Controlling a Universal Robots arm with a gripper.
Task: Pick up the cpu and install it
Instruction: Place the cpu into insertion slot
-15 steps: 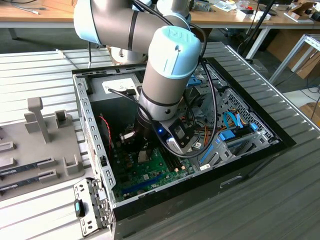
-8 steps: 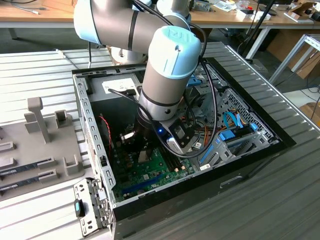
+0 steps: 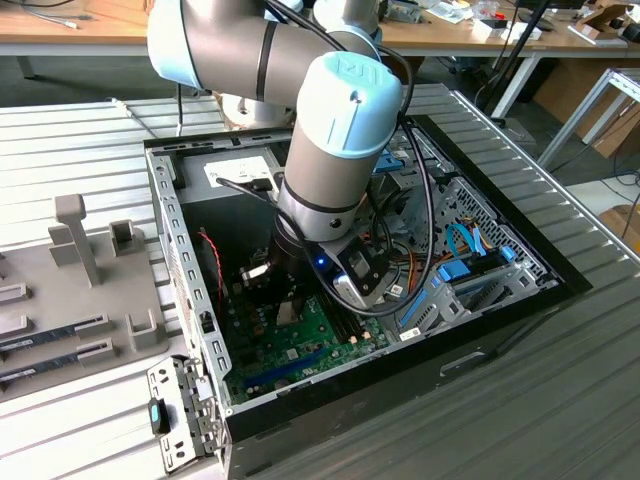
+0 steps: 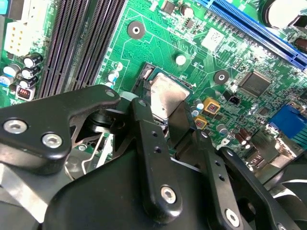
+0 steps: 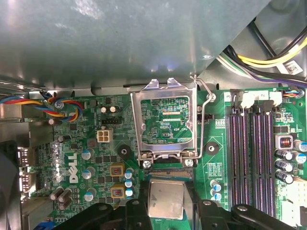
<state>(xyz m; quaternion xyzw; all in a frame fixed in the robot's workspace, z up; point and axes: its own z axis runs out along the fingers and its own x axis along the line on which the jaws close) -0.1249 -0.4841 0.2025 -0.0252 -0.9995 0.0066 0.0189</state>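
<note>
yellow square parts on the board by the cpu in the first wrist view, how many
2. One yellow square part sits on the motherboard beside the socket frame; the other lies close by it, next to the cpu. The end effector may hide more.

Bkgd in exterior view: I'm working over a corrugated grey metal tabletop (image 3: 560, 400). Behind me a long wooden bench (image 3: 80, 38) w/ clutter on top, dark floor (image 3: 90, 78) beneath it. A metal-framed rack (image 3: 600, 100) stands at exterior view's right. Light even, indoor.
</note>
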